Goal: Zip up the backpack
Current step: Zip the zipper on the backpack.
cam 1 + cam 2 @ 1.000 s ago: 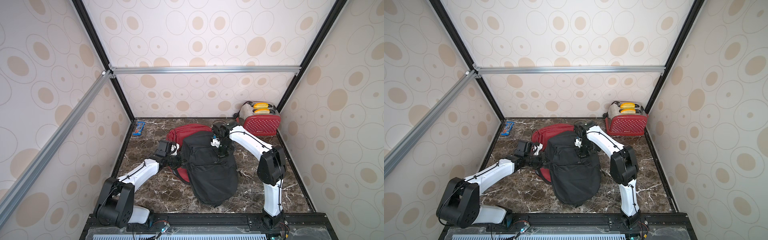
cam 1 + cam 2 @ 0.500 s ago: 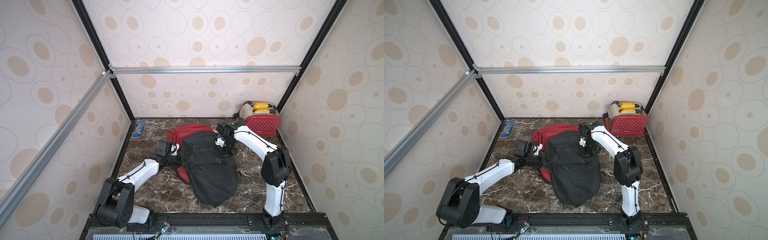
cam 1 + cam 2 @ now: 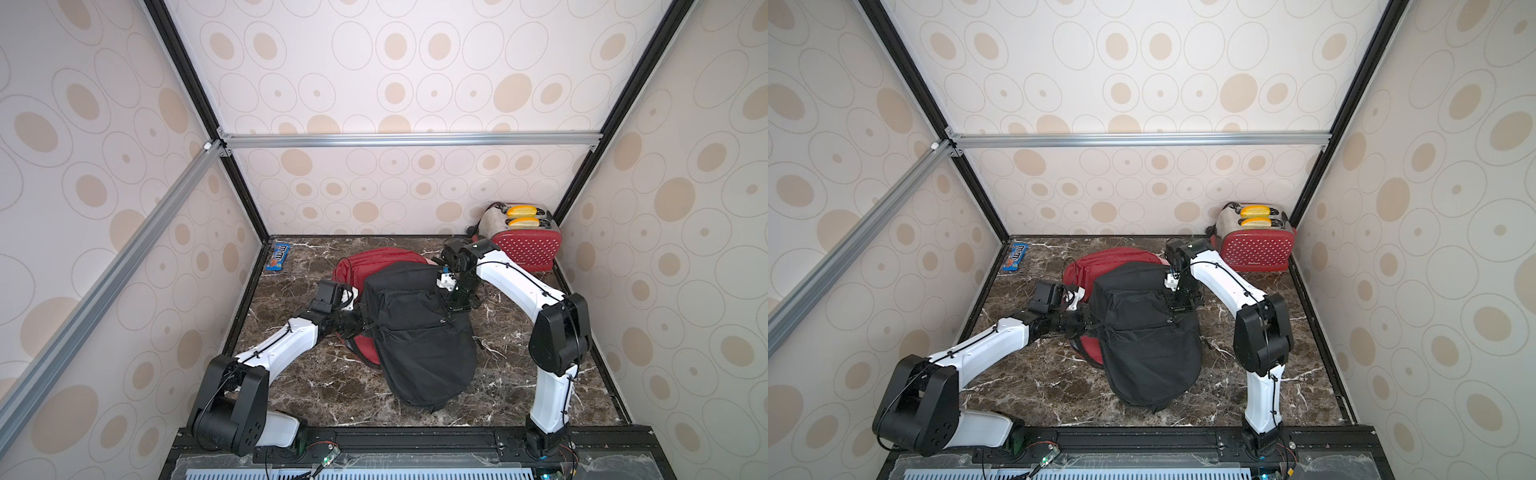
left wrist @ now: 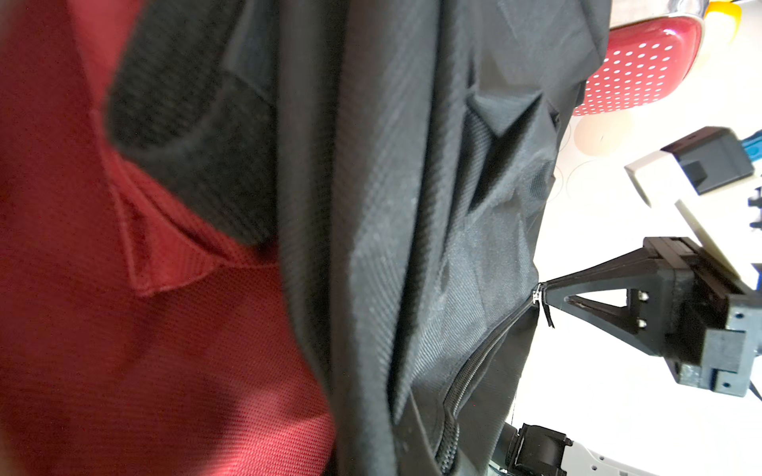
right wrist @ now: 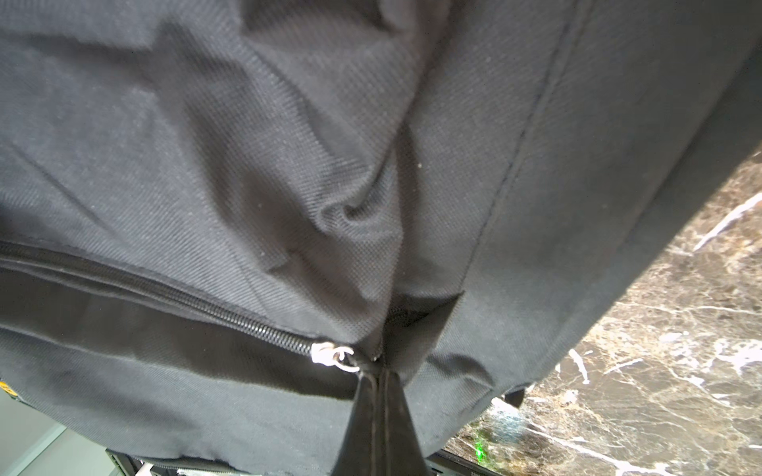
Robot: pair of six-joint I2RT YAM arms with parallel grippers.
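Note:
A black backpack (image 3: 419,332) (image 3: 1146,332) lies on the marble table, partly over a red bag (image 3: 374,262). My left gripper (image 3: 365,326) (image 3: 1090,324) is shut on the puckered fabric at the backpack's left edge. Its jaws are hidden by cloth (image 4: 391,206) in the left wrist view. My right gripper (image 3: 451,305) (image 3: 1177,305) (image 5: 377,371) is at the backpack's upper right side, shut on the zipper pull. The silver slider (image 5: 330,355) (image 4: 536,294) sits right at its fingertips. The closed zipper teeth (image 5: 165,290) trail behind the slider.
A red toaster (image 3: 523,241) with yellow slices in it stands in the back right corner. A blue candy packet (image 3: 278,257) lies at the back left by the wall. Bare marble (image 5: 659,329) shows right of the backpack. Walls enclose three sides.
My right gripper has moved right and slightly toward the front along the backpack's top, taking the zipper slider with it. The left arm has stayed in place.

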